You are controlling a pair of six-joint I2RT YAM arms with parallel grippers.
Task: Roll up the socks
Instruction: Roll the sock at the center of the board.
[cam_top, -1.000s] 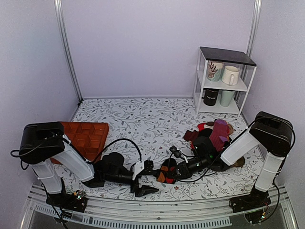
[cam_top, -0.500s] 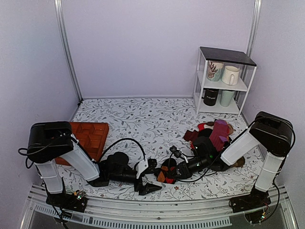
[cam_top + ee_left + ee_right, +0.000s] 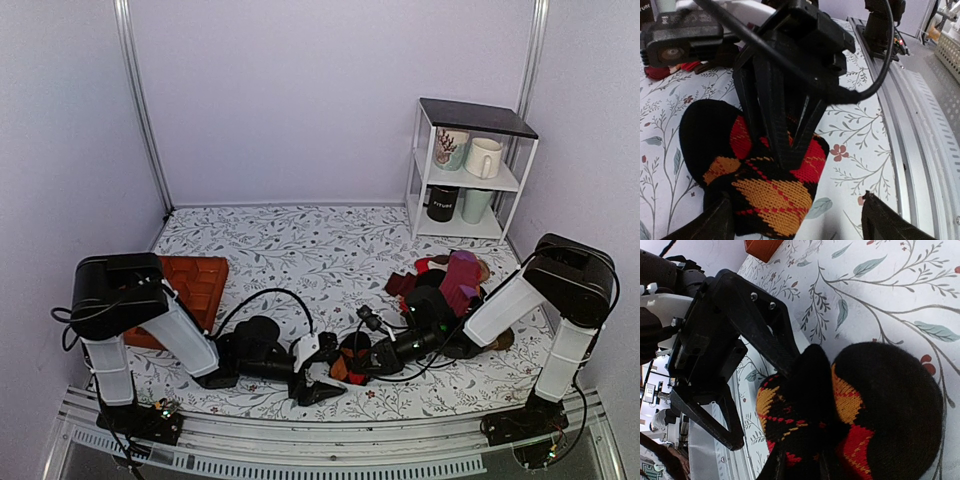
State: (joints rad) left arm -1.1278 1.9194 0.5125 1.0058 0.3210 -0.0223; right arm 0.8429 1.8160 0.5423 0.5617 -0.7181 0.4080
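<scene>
The socks (image 3: 347,358) are a black bundle with red and orange diamonds, lying on the floral table near its front edge. My right gripper (image 3: 800,467) is shut on the socks (image 3: 860,415), its thin fingers (image 3: 782,125) pinching the knit from above. My left gripper (image 3: 318,378) is open wide and low over the table, right against the bundle. In the left wrist view the socks (image 3: 765,190) sit between its fingers (image 3: 890,220), closer to the left one. The right wrist view shows the left gripper (image 3: 765,405) spread beside the bundle.
An orange-brown box (image 3: 185,285) lies at the left. A pile of maroon, purple and tan socks (image 3: 450,280) is at the right, behind my right arm. A white shelf with mugs (image 3: 468,170) stands at the back right. The metal rail (image 3: 330,445) borders the front edge.
My left arm has slid to the right along the table, bringing its open fingers up to the sock bundle. My right gripper and the socks have stayed put.
</scene>
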